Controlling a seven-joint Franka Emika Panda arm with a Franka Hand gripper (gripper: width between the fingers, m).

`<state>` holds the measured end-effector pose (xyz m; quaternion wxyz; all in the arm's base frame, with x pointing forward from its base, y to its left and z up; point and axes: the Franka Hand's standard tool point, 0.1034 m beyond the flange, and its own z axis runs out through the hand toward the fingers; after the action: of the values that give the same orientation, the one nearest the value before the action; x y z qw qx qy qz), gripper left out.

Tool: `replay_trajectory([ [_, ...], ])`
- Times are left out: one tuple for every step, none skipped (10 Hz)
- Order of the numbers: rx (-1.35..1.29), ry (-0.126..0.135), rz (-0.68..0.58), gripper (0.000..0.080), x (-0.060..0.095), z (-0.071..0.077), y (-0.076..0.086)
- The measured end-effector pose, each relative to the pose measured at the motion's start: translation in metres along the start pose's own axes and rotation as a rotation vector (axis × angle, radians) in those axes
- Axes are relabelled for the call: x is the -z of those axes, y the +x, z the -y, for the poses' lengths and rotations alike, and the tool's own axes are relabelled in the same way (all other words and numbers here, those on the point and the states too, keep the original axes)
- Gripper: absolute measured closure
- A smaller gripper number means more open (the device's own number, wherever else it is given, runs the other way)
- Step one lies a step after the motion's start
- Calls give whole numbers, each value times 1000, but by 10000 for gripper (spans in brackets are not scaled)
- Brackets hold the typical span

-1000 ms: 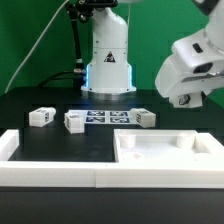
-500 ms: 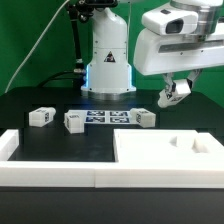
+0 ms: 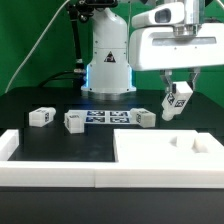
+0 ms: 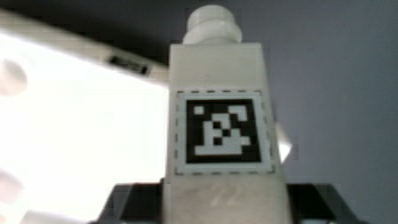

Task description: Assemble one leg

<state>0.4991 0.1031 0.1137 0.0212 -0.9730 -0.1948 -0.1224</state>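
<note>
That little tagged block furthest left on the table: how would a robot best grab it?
Likely from above, pinching the leg furthest to the exterior view's left across its flat long sides near mid-length: it seems to lie flat, with a gap to the neighbouring leg, leaving finger room.

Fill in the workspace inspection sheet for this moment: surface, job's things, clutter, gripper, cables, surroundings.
Surface: black table; white panel and white rail at the front.
Job's things: the leg is held tilted in the air; three spare legs lie on the table, two on the exterior view's left of the marker board, one on its right.
Clutter: nothing seen.
Gripper: gripper shut on the leg, clear of the table.
Cables: dark cables beside the arm's base.
Surroundings: green backdrop.
</note>
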Motion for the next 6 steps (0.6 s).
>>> replay_trajectory([
  [4, -10, -30, 506, 3, -10, 5],
  [16, -49, -148, 506, 6, -19, 13],
  [10, -63, -182, 506, 2, -21, 5],
  [8, -65, -185, 506, 0, -22, 4],
  [8, -65, -185, 506, 0, -22, 4],
  [8, -64, -184, 506, -1, -21, 4],
])
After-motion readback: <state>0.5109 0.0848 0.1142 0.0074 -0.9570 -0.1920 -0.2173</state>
